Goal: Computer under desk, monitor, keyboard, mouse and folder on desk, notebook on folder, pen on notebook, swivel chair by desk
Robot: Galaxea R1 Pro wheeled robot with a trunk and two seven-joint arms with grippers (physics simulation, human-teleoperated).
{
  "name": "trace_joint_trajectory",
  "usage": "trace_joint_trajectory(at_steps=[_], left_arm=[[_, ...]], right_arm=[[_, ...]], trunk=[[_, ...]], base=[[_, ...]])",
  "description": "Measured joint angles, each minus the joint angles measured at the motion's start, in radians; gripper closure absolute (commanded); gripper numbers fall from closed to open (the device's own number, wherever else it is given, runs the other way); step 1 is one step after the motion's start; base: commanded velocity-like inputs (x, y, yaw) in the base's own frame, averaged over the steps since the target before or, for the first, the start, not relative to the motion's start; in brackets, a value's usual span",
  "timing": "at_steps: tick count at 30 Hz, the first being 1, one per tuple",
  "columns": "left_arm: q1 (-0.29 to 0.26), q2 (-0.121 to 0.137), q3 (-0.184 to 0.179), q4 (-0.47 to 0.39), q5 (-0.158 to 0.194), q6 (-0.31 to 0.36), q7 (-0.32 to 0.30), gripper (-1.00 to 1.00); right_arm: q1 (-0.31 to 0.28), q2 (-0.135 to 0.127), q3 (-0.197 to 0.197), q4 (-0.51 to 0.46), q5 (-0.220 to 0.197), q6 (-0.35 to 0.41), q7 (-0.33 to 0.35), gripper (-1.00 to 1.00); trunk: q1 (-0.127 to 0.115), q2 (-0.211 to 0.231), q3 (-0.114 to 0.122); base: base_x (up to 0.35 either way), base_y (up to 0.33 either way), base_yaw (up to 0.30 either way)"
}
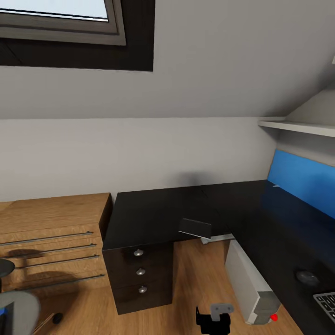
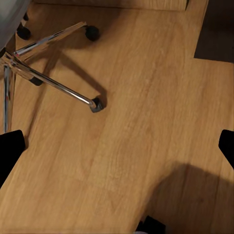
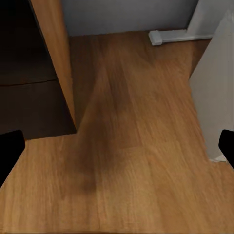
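Left end effector (image 2: 117,146): jaws spread wide, empty, hanging over bare plank floor (image 2: 146,97); the swivel chair (image 2: 48,80) chrome star base and castors lie just ahead.
Right end effector (image 3: 117,146): also wide apart, holding nothing; pointed at floor between the black three-drawer cabinet (image 3: 24,92) and the computer (image 3: 214,92).
Bench (image 1: 158,214): long matte black L-shaped top, blue back panel (image 1: 302,179); hard, flat, smooth.
Wooden drawer chest (image 1: 51,232): light grain, thin metal rails; beside the cabinet.
Computer: pale boxy tower under the bench, ribbed grey front; probably heavy, rigid, best left alone.
Keyboard (image 1: 325,304): corner showing on the bench edge; slim, stiff, likely light; grip a long edge.
Notebook (image 1: 195,228): thin dark pad overhanging the bench edge; that overhang looks the easiest hold.
Mouse (image 1: 307,277): small, rounded, dark, on the bench near the keyboard; likely slippery; pinch the sides.
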Motion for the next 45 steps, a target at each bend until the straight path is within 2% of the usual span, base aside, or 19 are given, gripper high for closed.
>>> trace_joint_trajectory(at_steps=[4,9,13,25,37,45], left_arm=[[0.000,0.000,-0.001,0.001,0.000,0.003,0.000,-1.00],[0.000,-0.001,0.000,0.001,0.000,0.004,0.000,-1.00],[0.000,-0.009,-0.003,0.038,-0.003,0.001,-0.001,-1.00],[0.000,-0.012,-0.003,0.040,-0.003,0.000,-0.001,-1.00],[0.000,-0.012,-0.003,0.040,-0.003,0.001,-0.001,-1.00],[0.000,-0.013,-0.003,0.040,-0.003,0.001,-0.001,-1.00]], right_arm=[[0.000,-0.013,0.001,0.009,0.000,-0.035,0.022,-1.00],[0.001,-0.010,0.003,0.016,-0.001,-0.051,0.028,-1.00],[0.002,0.005,-0.004,0.021,-0.016,-0.116,0.023,-1.00],[0.002,0.020,-0.005,0.042,-0.021,-0.119,0.023,-1.00],[0.003,0.023,-0.005,0.043,-0.022,-0.120,0.022,-1.00],[0.003,0.023,-0.005,0.045,-0.022,-0.160,0.022,-1.00]], trunk=[[0.000,0.000,0.000],[0.000,0.000,0.000],[0.000,0.000,0.000],[0.000,0.000,0.000],[0.000,0.000,0.000],[0.000,0.000,0.000]], base=[[0.000,0.000,0.000],[0.000,0.000,0.011],[0.000,0.000,0.233],[0.000,0.000,0.281],[0.000,0.000,0.283],[0.000,0.000,0.284]])
